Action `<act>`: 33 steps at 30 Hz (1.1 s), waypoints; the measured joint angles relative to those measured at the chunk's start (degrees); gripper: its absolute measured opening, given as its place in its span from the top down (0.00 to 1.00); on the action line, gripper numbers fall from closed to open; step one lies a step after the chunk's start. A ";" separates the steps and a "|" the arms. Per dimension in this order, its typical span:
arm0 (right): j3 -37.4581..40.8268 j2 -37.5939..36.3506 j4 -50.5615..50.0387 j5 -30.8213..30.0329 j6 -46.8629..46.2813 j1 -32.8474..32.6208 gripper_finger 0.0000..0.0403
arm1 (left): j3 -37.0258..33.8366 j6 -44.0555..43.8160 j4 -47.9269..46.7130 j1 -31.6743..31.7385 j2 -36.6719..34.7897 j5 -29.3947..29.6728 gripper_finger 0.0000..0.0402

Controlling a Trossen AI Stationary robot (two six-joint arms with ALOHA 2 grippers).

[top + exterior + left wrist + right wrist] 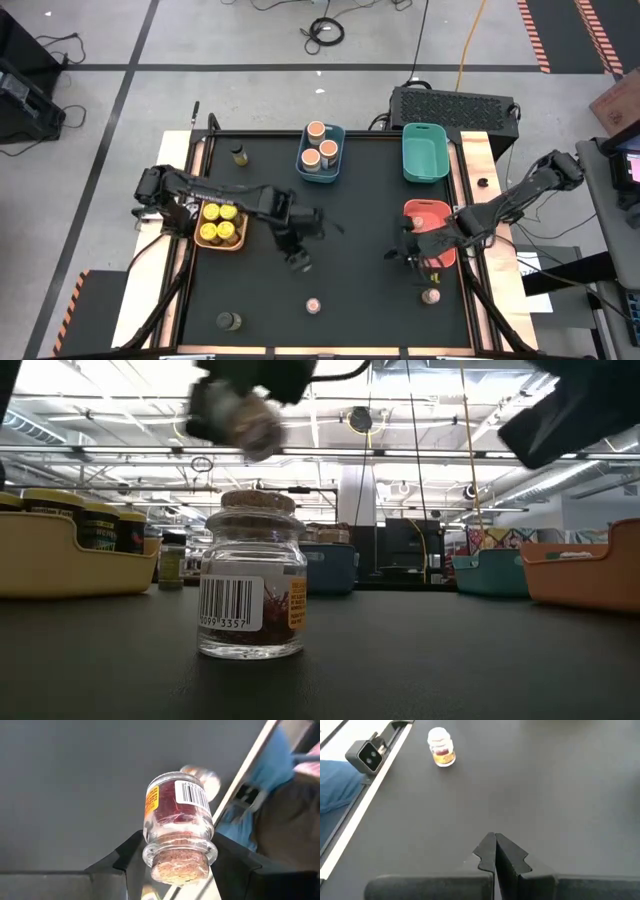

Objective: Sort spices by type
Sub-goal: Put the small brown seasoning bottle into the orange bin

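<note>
Four yellow-lidded jars (220,222) sitting in orange bin (240,242) | 3 peach-topped jars (320,151) in blue bin (340,163) | I'm pinching cork-topped jar (177,827) w/ left gripper (297,257) mid-table | right gripper (495,851) pressed together, idling by red bin (425,212) | approx. half done; olive jars (238,154) + 2 cork jars (313,305) waiting loose.

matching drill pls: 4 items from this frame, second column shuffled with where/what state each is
Items:
1. left gripper
2. right gripper
3. blue bin
4. teal bin

States:
A. holds three tan-topped jars
B. shut, holding nothing
C. shut on a cork-topped jar, lifted off the table
D. no jars in it

Pairs: 1-C, 2-B, 3-A, 4-D
</note>
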State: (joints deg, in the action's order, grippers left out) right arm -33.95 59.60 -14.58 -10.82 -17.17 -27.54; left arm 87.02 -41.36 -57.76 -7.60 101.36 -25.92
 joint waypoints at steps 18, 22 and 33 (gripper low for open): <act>0.00 -17.13 -19.59 -31.75 -11.55 -5.92 1.00 | 41.42 34.24 -6.11 9.23 27.86 10.93 0.55; 0.00 -18.58 -23.79 -37.73 -16.36 -6.32 1.00 | 47.75 39.19 -2.66 8.28 33.16 13.65 0.55; -0.02 -21.84 -33.84 -34.16 -26.09 -6.32 1.00 | 46.73 44.98 20.01 7.08 38.27 19.84 0.55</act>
State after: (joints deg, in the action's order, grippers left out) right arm -33.98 37.75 -48.42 -44.98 -43.26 -33.87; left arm 133.75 3.62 -37.75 -0.52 139.63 -6.09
